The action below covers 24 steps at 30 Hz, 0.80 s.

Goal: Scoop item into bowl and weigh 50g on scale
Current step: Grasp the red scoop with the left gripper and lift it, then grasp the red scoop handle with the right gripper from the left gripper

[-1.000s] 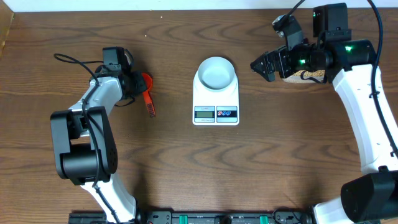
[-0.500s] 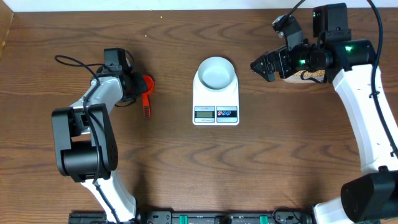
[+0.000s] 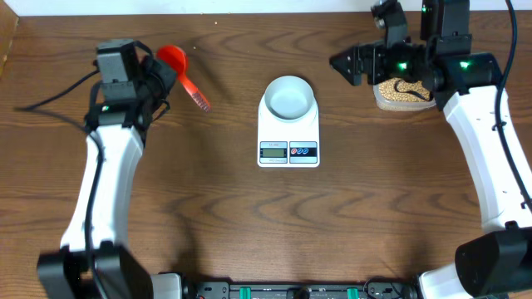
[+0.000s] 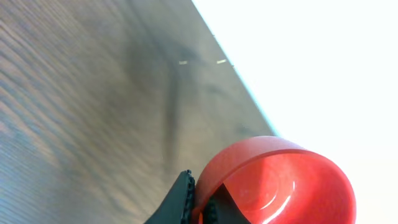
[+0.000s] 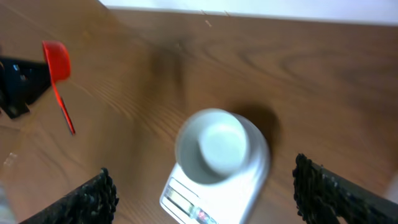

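A red scoop (image 3: 172, 58) hangs over the back left of the table, its handle (image 3: 198, 98) pointing right and forward. My left gripper (image 3: 156, 73) is shut on the scoop's rim. In the left wrist view the black fingers (image 4: 181, 198) pinch the red cup's wall (image 4: 280, 180). The pale bowl (image 3: 289, 95) stands empty on the white scale (image 3: 288, 133) at the table's middle. Tan beans (image 3: 397, 93) fill a clear tub at the back right. My right gripper (image 3: 349, 65) hovers just left of the tub, open and holding nothing. In the right wrist view the bowl (image 5: 214, 146) and scale (image 5: 180, 196) lie below its fingers (image 5: 93, 199).
Brown wooden table (image 3: 249, 224). Its back edge (image 3: 249, 12) meets a white wall close behind the scoop and the tub. The left arm's cable (image 3: 50, 98) trails out to the left.
My left gripper shut on the red scoop and lifted it straight up off the table. My right gripper drew back a little, uncovering the tub of beans.
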Each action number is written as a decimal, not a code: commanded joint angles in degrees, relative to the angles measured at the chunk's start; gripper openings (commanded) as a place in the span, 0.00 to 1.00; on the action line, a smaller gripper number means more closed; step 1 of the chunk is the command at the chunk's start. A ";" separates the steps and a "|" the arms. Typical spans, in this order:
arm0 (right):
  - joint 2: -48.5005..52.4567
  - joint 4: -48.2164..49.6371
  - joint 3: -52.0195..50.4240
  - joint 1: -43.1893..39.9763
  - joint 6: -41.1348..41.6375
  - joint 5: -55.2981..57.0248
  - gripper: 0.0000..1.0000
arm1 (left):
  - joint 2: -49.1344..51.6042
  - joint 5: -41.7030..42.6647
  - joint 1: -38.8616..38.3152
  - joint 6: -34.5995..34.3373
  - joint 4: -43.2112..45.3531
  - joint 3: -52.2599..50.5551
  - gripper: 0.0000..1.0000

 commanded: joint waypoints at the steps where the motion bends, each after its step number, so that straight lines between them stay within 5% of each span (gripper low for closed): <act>1: 0.22 3.58 0.90 3.43 6.62 -4.90 0.89 | -3.13 4.55 -0.07 -19.91 -0.35 0.72 0.07; 5: 0.22 9.81 0.90 7.85 9.77 -4.87 0.90 | -6.36 8.66 -0.09 -38.01 -0.31 0.72 0.07; 10: 0.22 16.87 0.90 13.05 12.55 -4.87 0.88 | -7.52 14.51 -0.07 -48.17 -0.31 0.72 0.07; 24: 0.24 21.38 0.90 25.00 11.17 2.89 0.63 | -7.43 21.57 -2.01 -48.63 -1.03 0.66 0.07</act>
